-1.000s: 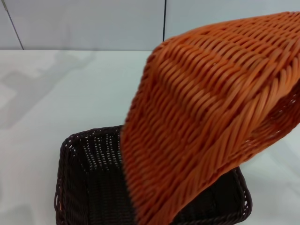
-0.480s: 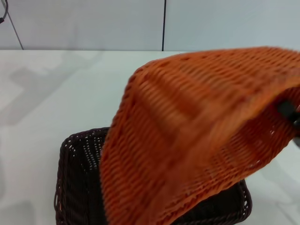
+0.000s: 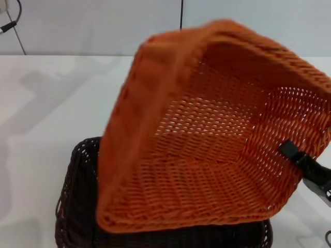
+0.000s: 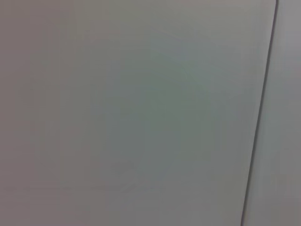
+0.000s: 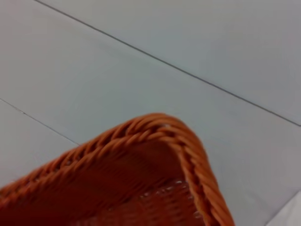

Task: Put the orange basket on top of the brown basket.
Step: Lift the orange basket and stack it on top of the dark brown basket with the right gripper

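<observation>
**Orange basket tipped above brown one**

The right gripper (image 3: 302, 165) clamps the orange basket (image 3: 207, 139) by its right wall (opening facing near), holding it tilted over the brown basket (image 3: 77, 206) on the table (image 3: 46, 103).

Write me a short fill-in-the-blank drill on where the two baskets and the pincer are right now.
1. The orange basket is tilted, its open side turned toward the ____.
2. Below it on the white table sits the ____ basket.
3. The right pincer grips the orange basket's ____.
4. The orange basket is held by the robot's ____ arm.

Missing words: camera; brown; rim; right
</observation>
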{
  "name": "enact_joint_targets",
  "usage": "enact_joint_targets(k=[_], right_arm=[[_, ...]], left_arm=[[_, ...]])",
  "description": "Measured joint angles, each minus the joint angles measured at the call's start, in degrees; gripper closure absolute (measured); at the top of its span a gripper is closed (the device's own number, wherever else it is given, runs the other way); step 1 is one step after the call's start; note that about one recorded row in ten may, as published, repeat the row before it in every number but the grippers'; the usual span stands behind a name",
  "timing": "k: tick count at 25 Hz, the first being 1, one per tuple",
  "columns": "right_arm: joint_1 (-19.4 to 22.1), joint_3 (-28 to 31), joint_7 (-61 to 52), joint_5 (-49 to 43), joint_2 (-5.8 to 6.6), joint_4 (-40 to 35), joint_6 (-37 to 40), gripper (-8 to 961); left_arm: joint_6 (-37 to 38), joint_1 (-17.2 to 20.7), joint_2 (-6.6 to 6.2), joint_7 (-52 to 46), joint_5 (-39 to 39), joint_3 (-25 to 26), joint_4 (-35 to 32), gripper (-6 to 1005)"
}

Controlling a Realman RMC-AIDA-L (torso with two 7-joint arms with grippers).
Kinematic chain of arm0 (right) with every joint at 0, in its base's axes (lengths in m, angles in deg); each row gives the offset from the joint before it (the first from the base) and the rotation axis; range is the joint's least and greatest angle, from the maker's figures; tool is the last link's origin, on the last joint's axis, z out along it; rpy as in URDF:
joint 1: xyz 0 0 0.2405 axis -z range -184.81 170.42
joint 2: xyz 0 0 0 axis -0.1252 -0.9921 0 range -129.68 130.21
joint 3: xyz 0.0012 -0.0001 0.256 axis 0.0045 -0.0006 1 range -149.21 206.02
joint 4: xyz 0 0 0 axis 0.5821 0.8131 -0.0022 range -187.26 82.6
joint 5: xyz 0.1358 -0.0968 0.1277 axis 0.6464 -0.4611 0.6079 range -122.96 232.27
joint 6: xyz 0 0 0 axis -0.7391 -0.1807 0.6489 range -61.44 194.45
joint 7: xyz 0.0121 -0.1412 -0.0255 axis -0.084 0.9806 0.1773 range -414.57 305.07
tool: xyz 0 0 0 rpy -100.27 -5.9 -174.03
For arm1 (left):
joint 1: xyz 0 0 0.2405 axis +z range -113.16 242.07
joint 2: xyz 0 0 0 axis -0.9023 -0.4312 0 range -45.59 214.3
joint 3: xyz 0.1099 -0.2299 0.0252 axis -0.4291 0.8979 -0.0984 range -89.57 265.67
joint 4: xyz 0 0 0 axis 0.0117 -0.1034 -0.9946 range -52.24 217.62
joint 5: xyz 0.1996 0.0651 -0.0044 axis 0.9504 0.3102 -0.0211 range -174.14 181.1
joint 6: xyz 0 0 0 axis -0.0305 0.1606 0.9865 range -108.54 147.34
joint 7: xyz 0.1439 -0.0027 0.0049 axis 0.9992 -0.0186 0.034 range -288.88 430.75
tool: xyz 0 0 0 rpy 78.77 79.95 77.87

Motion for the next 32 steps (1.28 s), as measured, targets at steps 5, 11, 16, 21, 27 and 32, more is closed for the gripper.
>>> enact_joint_targets(k=[5, 11, 16, 21, 27, 32], right_arm=[[0.05, -0.04, 0.02, -0.09, 0.04, 0.38, 0.15, 801], [-1.66, -0.10, -0.34, -0.12, 0.26, 0.38, 2.07, 802], [-2.68, -0.32, -4.02, -0.18, 0.47, -0.36, 6.09, 802], [-1.26, 0.24, -6.10, 0.17, 0.37, -0.91, 8.04, 802], [0.35, 1.81, -3.69, 0.69, -0.03, 1.64, 7.78, 802], [0.95, 2.05, -0.74, 0.69, -0.05, 2.50, 4.80, 802]], left_arm=[[0.16, -0.36, 0.18, 0.00, 0.00, -0.14, -0.19, 140], [0.40, -0.45, 0.28, 0.00, 0.00, -0.15, -0.27, 140], [1.11, -0.45, 0.35, 0.00, -0.01, -0.15, -0.70, 140], [1.43, -0.82, 0.35, 0.01, -0.01, -0.16, -1.04, 140], [1.84, -1.31, 0.35, 0.15, 0.91, -0.16, -1.64, 140], [2.17, -1.49, 0.35, 0.17, 1.25, -0.45, -1.64, 140]])
